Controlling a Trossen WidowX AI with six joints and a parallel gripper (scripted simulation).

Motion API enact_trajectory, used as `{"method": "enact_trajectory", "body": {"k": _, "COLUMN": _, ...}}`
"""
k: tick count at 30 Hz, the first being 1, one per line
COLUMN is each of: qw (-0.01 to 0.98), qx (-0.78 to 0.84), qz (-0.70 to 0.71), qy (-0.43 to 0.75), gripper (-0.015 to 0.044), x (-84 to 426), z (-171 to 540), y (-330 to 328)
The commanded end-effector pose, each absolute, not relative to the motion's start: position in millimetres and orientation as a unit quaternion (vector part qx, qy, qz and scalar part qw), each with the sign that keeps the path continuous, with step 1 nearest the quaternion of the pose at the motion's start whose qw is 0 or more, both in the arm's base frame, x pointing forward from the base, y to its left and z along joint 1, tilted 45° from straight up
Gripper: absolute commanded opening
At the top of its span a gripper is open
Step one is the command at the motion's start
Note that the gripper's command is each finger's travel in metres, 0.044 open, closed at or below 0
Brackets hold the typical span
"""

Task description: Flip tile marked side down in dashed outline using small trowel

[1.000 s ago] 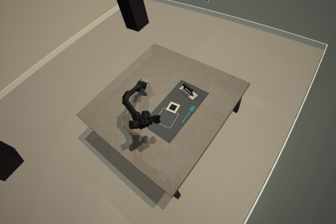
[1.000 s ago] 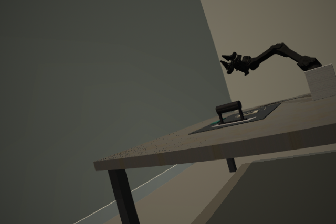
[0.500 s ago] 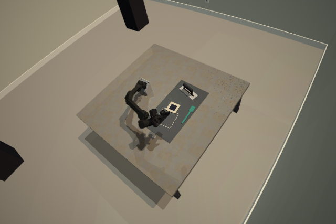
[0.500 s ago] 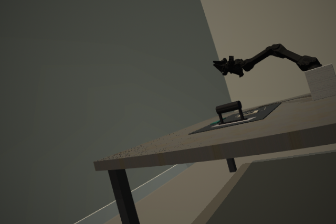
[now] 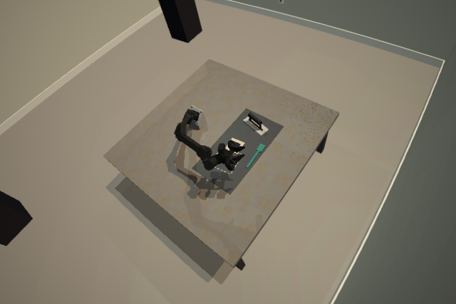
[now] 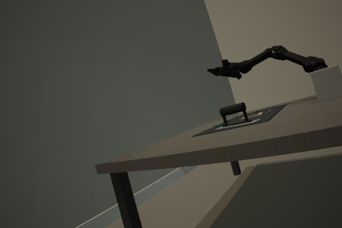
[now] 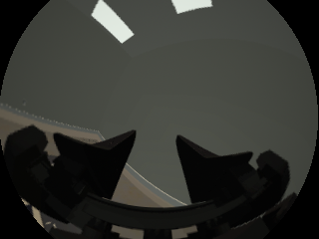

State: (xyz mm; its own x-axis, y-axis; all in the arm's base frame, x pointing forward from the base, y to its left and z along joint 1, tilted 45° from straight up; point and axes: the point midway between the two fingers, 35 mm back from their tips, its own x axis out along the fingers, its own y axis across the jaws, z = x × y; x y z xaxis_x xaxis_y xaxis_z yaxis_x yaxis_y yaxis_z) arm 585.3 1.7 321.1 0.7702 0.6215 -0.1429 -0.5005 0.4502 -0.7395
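My gripper (image 5: 240, 152) (image 6: 213, 71) (image 7: 157, 135) is open and empty, held high in the air over the dark mat (image 5: 271, 129) (image 6: 204, 132). In the wrist view mostly wall and a strip of floor show between the two fingers. The small green trowel (image 5: 256, 155) lies flat on the mat, to the right of the gripper; only a sliver of it (image 6: 220, 124) shows in the exterior view. The cream tile (image 5: 238, 142) lies on the mat, mostly hidden under the gripper, so I cannot tell which side is up. Part of the dashed outline (image 5: 221, 169) shows below the arm.
A black-handled float (image 5: 255, 122) (image 6: 233, 110) sits at the mat's far end. The arm's base stands on a pale block (image 6: 327, 83) on the table (image 5: 257, 87) (image 6: 165, 150). Two black boxes, one (image 5: 179, 11) with a black arm on top and another (image 5: 11, 216), are off the table.
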Motion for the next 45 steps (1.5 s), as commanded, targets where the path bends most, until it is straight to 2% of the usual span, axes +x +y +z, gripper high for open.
{"method": "enact_trajectory", "body": {"k": 1, "qw": 0.865, "qx": -0.373, "qz": 0.334, "qy": -0.036, "gripper": 0.0270, "x": 592.7, "z": 302.5, "y": 8.2}}
{"method": "enact_trajectory", "body": {"k": 24, "qw": 0.904, "qx": -0.140, "qz": 0.303, "qy": 0.268, "gripper": 0.0270, "x": 610.8, "z": 159.2, "y": 74.5}}
{"method": "enact_trajectory", "body": {"k": 45, "qw": 0.831, "qx": -0.015, "qz": 0.145, "qy": 0.537, "gripper": 0.0270, "x": 565.1, "z": 23.9, "y": 132.2}}
